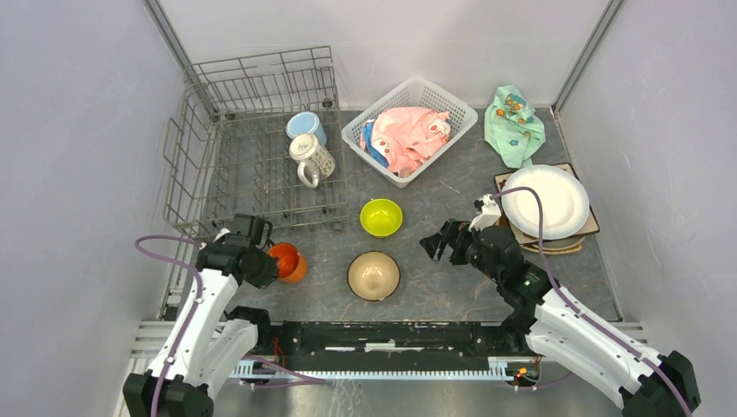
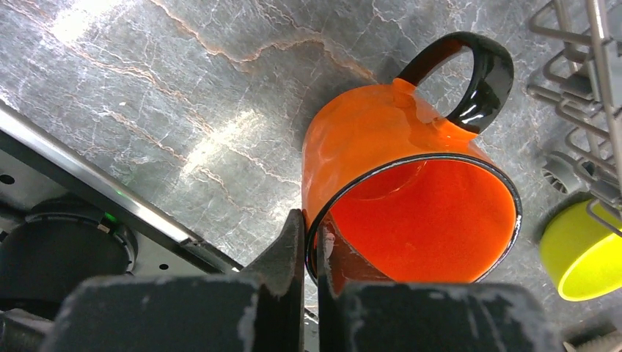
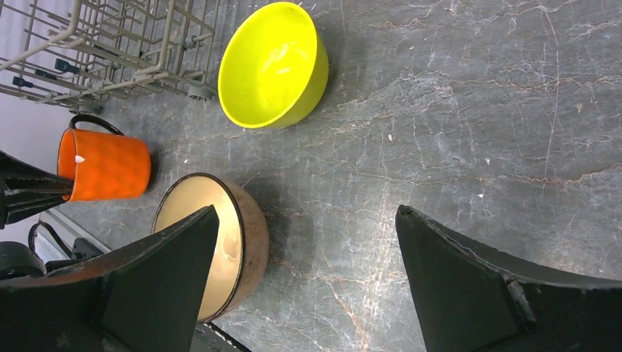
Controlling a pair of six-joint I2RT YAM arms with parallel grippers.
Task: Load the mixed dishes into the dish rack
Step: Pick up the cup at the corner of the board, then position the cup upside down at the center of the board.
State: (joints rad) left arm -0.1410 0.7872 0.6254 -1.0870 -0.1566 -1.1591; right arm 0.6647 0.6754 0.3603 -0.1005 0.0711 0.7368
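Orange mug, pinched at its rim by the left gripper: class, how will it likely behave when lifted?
The orange mug looks glossy, so it may slip in the left gripper. Pinched on one wall only, it will probably tilt. It seems rigid and likely breakable.

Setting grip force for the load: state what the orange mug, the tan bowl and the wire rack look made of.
The orange mug: likely glazed ceramic; glossy highlights, dimpled wall, shiny black handle.
The tan bowl: ceramic or enamelled metal, unclear which; smooth cream inside, brownish outside, dark rim.
The dish rack: metal wire, apparently grey-coated; thin matte rods.
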